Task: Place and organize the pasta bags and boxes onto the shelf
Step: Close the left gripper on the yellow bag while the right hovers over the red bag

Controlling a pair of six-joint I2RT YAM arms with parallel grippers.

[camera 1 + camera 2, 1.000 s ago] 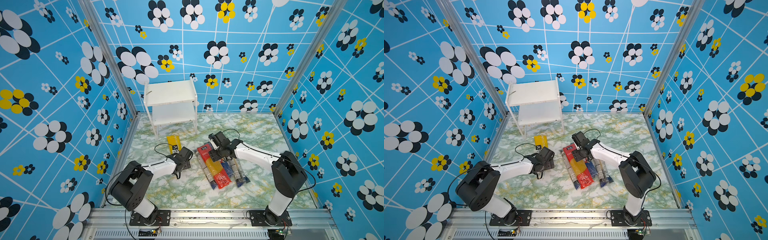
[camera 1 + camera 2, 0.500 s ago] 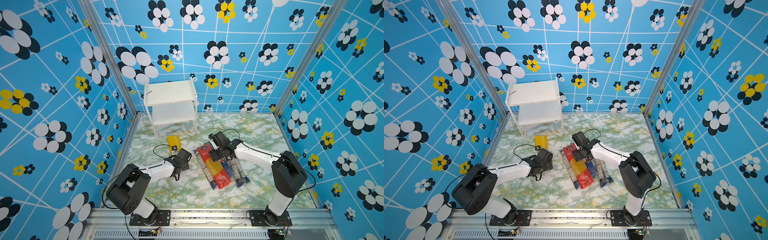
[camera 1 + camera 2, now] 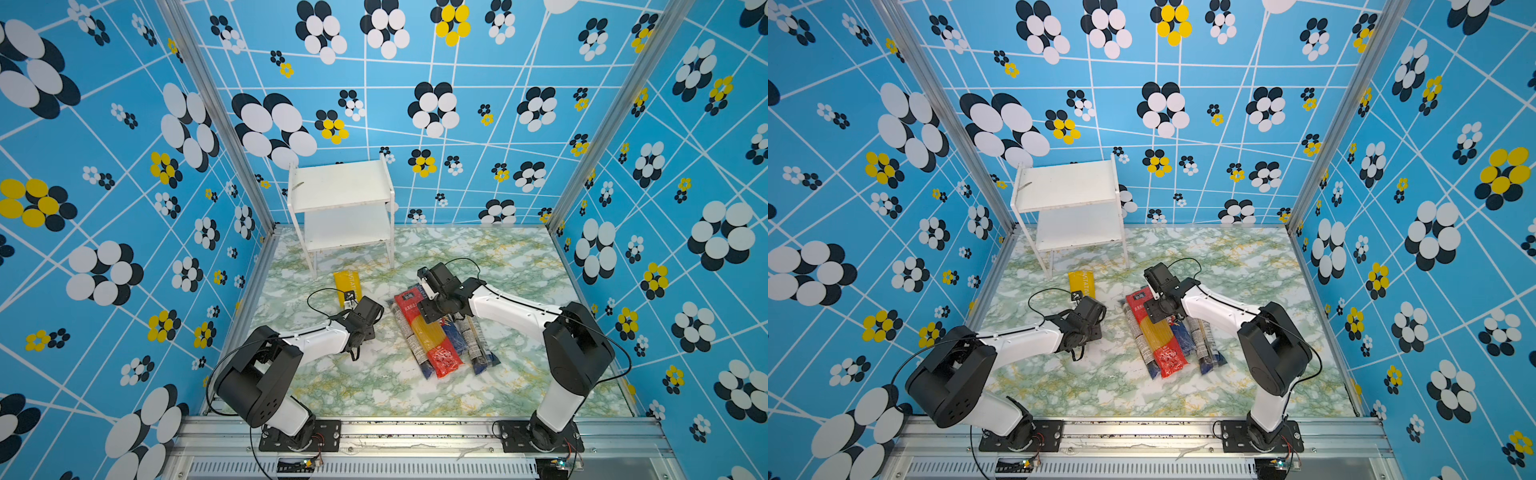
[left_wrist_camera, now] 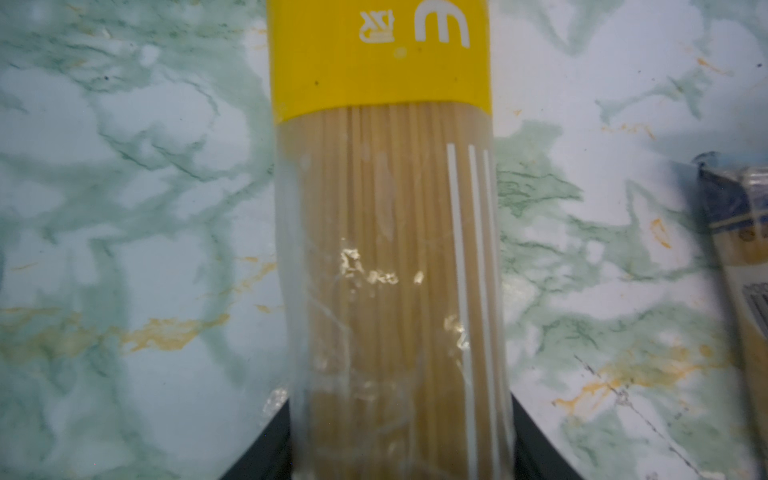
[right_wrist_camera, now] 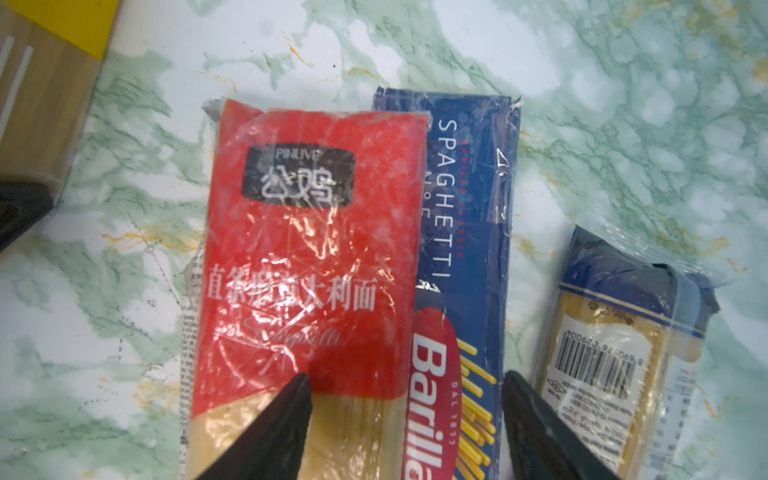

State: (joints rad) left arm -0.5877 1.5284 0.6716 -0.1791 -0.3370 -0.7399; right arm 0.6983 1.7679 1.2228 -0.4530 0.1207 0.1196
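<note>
Yellow bag (image 4: 382,249): long and narrow. Yellow printed band with white lettering at one end, then clear film showing straight pale strands, with white stripes down one edge. It lies flat on the marble-patterned desk (image 3: 511,266), just in front of the shelf (image 3: 340,187), a white two-tier rack at the back left corner. Left hand (image 4: 401,451) is clamped across the clear end, a dark finger (image 4: 266,453) against each long edge.

The other four packs are heaped side by side mid-desk, to the right of the yellow one and apart from it. Red bag (image 5: 307,249) lies on top, with a black label and white characters, overlapping the dark blue Barilla box (image 5: 469,232). A slim clear bag (image 5: 615,353) with a barcode lies beside the box; another slim bag (image 3: 409,338) lies under the red one's other side.

Right hand (image 5: 405,386) is spread over the heap, gripping nothing: one fingertip (image 5: 291,411) over the red bag, its mate over the gap between box and slim bag. Contact unclear.
</note>
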